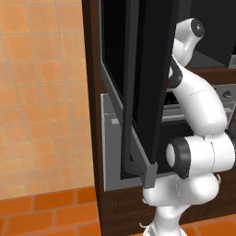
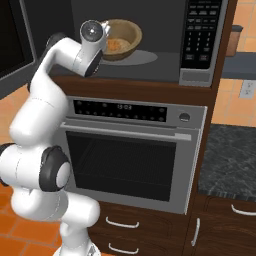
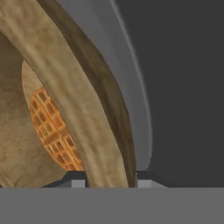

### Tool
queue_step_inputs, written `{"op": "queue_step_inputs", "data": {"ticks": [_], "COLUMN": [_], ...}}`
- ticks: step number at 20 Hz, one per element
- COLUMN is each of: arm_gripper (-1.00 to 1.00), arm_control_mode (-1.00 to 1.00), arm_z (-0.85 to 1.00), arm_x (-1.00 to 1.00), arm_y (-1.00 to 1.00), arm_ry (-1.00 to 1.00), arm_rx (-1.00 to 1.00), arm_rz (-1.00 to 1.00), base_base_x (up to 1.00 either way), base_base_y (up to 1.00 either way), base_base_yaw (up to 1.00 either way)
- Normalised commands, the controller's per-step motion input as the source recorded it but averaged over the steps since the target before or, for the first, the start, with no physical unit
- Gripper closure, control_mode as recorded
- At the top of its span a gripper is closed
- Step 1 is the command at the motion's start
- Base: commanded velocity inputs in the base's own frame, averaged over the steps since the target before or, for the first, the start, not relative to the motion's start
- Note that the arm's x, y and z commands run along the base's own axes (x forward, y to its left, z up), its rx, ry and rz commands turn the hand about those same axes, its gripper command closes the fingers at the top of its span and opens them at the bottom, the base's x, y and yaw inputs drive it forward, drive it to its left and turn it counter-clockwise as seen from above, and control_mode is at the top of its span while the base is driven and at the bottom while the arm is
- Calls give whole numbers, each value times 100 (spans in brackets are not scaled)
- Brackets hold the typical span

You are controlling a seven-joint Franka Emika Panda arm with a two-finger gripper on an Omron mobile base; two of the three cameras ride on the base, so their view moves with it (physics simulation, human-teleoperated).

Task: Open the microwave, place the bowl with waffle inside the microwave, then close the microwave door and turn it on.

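While the bowl point(image 2: 122, 36) sits inside the microwave point(image 2: 150, 60) on its round grey turntable, you have the pincer point(image 3: 107, 177) straddling the thick rim, one fingertip inside the bowl and one outside. Both tips sit right against the rim, so it looks closed on the wood, though you see too little of them to be sure how firmly. The waffle point(image 3: 51, 131) lies on the bowl's floor, well clear of the fingers. Judge the bowl as stiff and fairly light, with a smooth, rounded rim that could pivot or slip in a one-sided hold; the rim is your only sensible hold, so keep it level. The waffle is loose and will slide if you tilt. The microwave door point(image 1: 138, 87) stands swung wide open to the left.
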Motion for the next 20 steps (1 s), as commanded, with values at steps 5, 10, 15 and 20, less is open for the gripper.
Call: {"op": "queue_step_inputs", "data": {"ticks": [5,10,15,20], "arm_gripper": [100,-100,-100,-100], "arm_control_mode": [-100,-100,-100,-100], "arm_z": [-15,-9,-1,-4], "arm_x": [52,4,0,0], "arm_y": [-10,-7,-1,0], "arm_ry": [2,0,0,0], "arm_rx": [1,1,0,0], "arm_rz": [-2,-3,-5,-2], "base_base_x": [0,0,0,0], "base_base_y": [0,0,0,0], "base_base_yaw": [0,0,0,0]}}
